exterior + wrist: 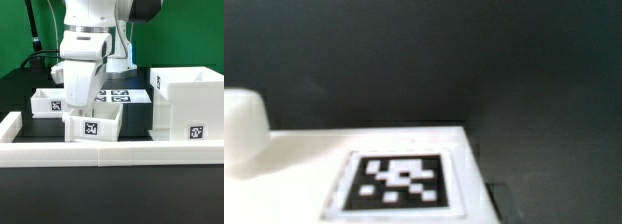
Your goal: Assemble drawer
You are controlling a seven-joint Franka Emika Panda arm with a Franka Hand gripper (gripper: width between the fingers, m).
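Observation:
The tall white housing (185, 105) stands at the exterior view's right, a tag on its front. One shallow white tray (92, 123) sits in the front middle with a tag facing forward. A second tray (46, 100) sits at the exterior view's left. My gripper (73, 97) points almost straight down into the middle tray. Its fingertips are hidden behind the tray's front wall, and no fingers show in the wrist view. The wrist view shows a white tagged surface (402, 178) and a rounded white part (240, 130) on the dark table.
The marker board (118, 97) lies flat behind the trays. A long low white wall (110, 152) edges the table's front, with a raised end (8, 128) at the exterior view's left. A green backdrop stands behind the arm.

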